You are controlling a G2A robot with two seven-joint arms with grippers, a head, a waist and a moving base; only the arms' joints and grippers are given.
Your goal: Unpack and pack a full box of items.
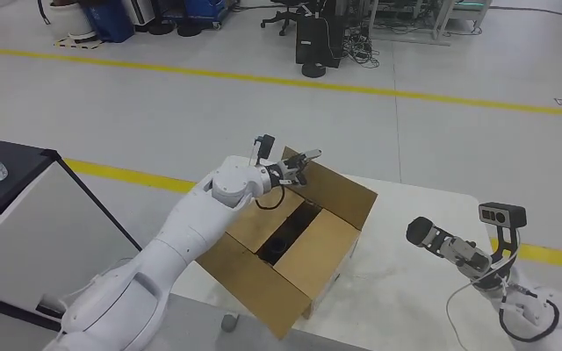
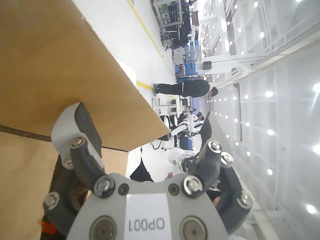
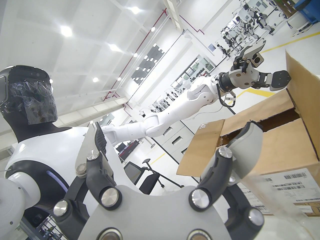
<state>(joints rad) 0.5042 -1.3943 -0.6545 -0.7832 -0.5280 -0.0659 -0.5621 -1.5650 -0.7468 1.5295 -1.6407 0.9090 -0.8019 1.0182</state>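
Note:
A brown cardboard box (image 1: 294,259) stands on the white table (image 1: 413,298) with its top flaps spread, and dark contents (image 1: 285,232) show through the gap between them. The far flap (image 1: 342,189) stands raised. My left gripper (image 1: 300,165) is open at that flap's upper edge, one finger pad (image 2: 82,123) lying against the cardboard (image 2: 50,51). From the right wrist view, the left gripper (image 3: 267,64) has its lower finger (image 3: 281,79) touching the flap (image 3: 300,76). My right gripper (image 3: 175,136) is open and empty, held off the box's right side (image 1: 421,232).
A shipping label (image 3: 292,183) is stuck on the box side facing the right arm. A dark-edged white cabinet (image 1: 35,202) stands left of the table. An office chair (image 3: 147,173) sits on the floor behind. Bare table lies between the box and the right arm.

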